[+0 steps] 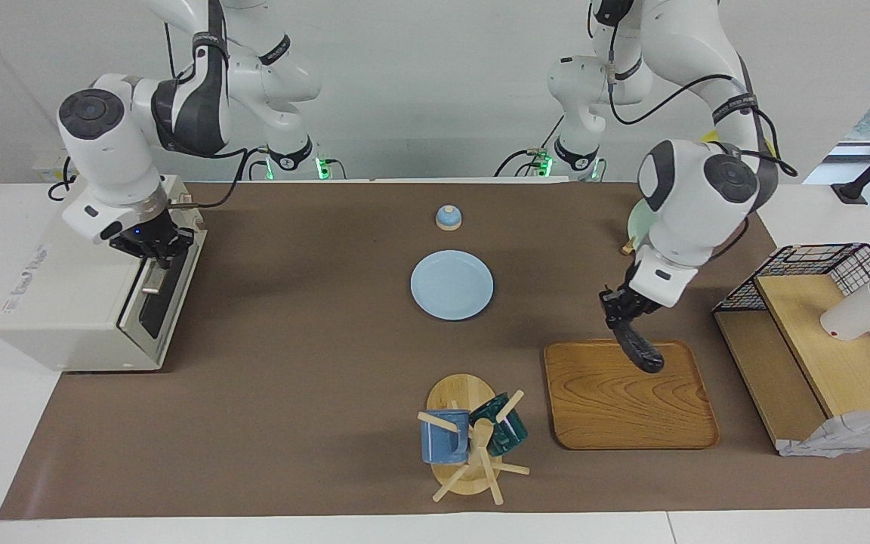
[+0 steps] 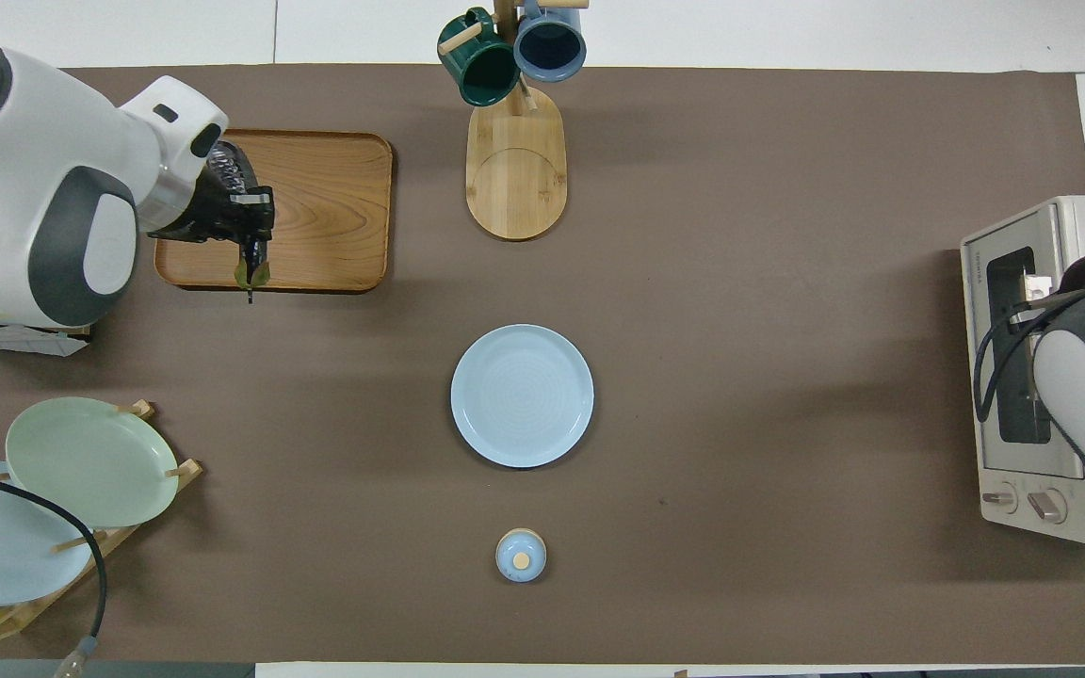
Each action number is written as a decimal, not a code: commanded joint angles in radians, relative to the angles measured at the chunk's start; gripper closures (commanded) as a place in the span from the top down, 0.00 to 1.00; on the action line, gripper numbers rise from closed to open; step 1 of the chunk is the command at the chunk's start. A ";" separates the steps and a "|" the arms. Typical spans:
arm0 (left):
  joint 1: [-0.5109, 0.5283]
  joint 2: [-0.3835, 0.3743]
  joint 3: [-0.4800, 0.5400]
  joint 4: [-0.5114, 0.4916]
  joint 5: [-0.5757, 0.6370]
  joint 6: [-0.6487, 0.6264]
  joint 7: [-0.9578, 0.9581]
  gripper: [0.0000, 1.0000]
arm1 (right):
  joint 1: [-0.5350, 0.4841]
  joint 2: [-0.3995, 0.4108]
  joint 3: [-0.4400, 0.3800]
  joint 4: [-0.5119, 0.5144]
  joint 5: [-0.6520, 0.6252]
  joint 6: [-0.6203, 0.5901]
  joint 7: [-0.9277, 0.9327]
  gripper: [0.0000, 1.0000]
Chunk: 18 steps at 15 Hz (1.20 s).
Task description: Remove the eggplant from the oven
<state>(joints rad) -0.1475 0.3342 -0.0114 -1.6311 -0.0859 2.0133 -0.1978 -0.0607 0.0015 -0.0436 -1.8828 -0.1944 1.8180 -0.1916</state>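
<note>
My left gripper [image 1: 622, 308] is shut on the dark purple-black eggplant [image 1: 640, 349] and holds it tilted over the wooden tray [image 1: 631, 408], at the tray's edge nearest the robots. I cannot tell if its lower end touches the tray. In the overhead view the left gripper [image 2: 243, 224] holds the eggplant [image 2: 225, 168] at its middle, over the tray [image 2: 335, 207]. The cream-white oven [image 1: 65, 302] stands at the right arm's end with its dark glass door shut. My right gripper [image 1: 157, 251] is at the top of the door by the metal handle [image 1: 151, 283]. The right arm partly covers the oven [image 2: 1023, 471] in the overhead view.
A light blue plate [image 1: 451, 285] lies mid-table, with a small blue lidded pot [image 1: 448, 217] nearer the robots. A mug tree [image 1: 473, 438] with two mugs stands beside the tray. A black wire basket shelf [image 1: 820, 264] and a plate rack [image 2: 81, 461] are at the left arm's end.
</note>
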 commanded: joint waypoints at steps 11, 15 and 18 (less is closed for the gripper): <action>0.045 0.295 -0.010 0.231 -0.001 0.064 0.173 0.00 | 0.009 0.029 0.022 0.237 0.147 -0.269 0.001 1.00; 0.046 0.284 -0.010 0.232 -0.001 0.021 0.182 1.00 | 0.062 0.014 0.002 0.226 0.148 -0.270 0.102 1.00; 0.051 0.261 -0.010 0.234 -0.003 0.007 0.182 1.00 | 0.093 0.011 -0.018 0.226 0.147 -0.293 0.107 1.00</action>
<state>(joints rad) -0.1024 0.6411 -0.0235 -1.3737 -0.0859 2.0450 -0.0349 0.0187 0.0141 -0.0411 -1.6707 -0.0678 1.5503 -0.0957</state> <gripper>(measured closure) 0.128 0.000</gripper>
